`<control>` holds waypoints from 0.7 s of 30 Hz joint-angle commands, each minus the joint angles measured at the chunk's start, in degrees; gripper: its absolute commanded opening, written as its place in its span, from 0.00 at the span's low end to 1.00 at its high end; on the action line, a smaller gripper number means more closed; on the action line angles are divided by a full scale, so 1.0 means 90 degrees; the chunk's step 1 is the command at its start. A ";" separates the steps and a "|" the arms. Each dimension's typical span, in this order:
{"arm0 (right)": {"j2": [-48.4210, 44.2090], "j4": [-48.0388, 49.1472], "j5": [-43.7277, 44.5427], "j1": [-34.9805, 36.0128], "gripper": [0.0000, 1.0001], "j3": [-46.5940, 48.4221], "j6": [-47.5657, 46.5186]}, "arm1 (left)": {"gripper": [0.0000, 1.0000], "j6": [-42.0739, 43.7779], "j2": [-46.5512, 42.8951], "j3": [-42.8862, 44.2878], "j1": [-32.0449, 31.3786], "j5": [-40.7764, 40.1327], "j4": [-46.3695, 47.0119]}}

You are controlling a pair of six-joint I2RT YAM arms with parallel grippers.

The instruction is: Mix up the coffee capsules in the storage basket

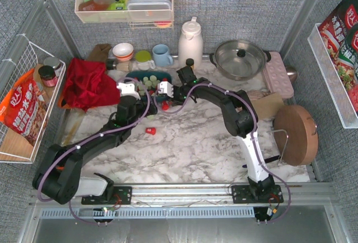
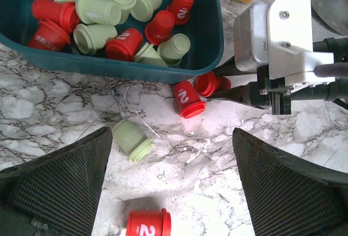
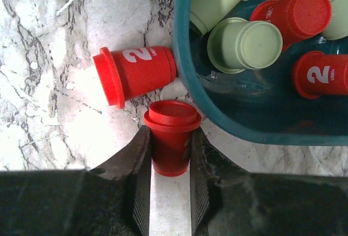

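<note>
The dark teal storage basket (image 2: 215, 40) holds several red and mint green coffee capsules (image 2: 100, 10); it also shows in the top view (image 1: 162, 75) and the right wrist view (image 3: 185, 67). My right gripper (image 3: 170, 138) is shut on a red capsule (image 3: 171, 138), just outside the basket's wall. Another red capsule (image 3: 136, 73) lies on its side beside it on the marble. My left gripper (image 2: 172, 154) is open and empty above the table. Below it lie a green capsule (image 2: 130, 140) and a red capsule (image 2: 148, 224). That red one also shows in the top view (image 1: 150, 130).
A red cloth (image 1: 84, 83) lies left of the basket. A bowl (image 1: 123, 50), a blue mug (image 1: 162, 54), a white jug (image 1: 190, 41) and a lidded pot (image 1: 240, 58) stand at the back. A round wooden board (image 1: 295, 134) is at the right and a wire basket (image 1: 22, 103) at the left.
</note>
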 commanded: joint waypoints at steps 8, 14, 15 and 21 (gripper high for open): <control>-0.2362 0.1220 0.0142 0.0182 0.15 -0.2628 0.1009 | 0.99 -0.0168 -0.0507 -0.0524 -0.0070 -0.0005 0.0685; -0.4404 0.3112 0.0128 0.0187 0.11 -0.4592 0.4297 | 0.99 0.0933 -0.0347 -0.0889 -0.0907 -0.0417 0.1798; -0.4626 0.3427 0.0128 0.0187 0.11 -0.4879 0.4835 | 0.99 0.1343 -0.0251 -0.0933 -0.1171 -0.0503 0.2046; -0.5525 0.4432 0.0127 0.0171 0.11 -0.6190 0.6389 | 0.99 0.3523 0.0508 -0.1772 -0.2249 -0.0237 0.4973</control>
